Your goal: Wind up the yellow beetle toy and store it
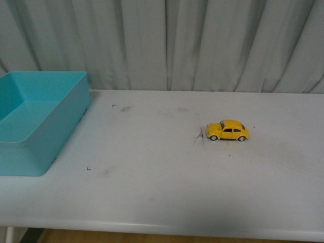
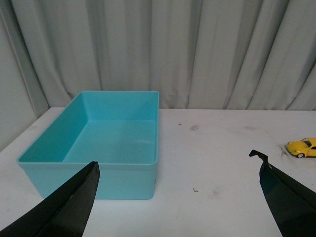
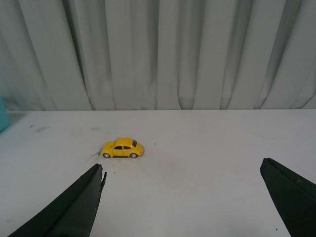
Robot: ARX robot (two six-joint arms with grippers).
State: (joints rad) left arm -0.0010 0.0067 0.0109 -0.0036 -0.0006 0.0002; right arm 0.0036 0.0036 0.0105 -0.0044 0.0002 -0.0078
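Observation:
The yellow beetle toy (image 1: 228, 130) stands on its wheels on the white table, right of the middle, its nose pointing left. It also shows in the right wrist view (image 3: 123, 148) and at the edge of the left wrist view (image 2: 302, 147). My left gripper (image 2: 177, 170) is open and empty, above the table in front of the teal bin (image 2: 89, 168). My right gripper (image 3: 182, 173) is open and empty, short of the toy and well apart from it. Neither arm shows in the front view.
The open, empty teal bin (image 1: 61, 136) sits at the table's left side. A grey pleated curtain (image 1: 202, 45) hangs behind the table. The table's front edge (image 1: 162, 228) runs along the bottom of the front view. Dark scuffs mark the tabletop.

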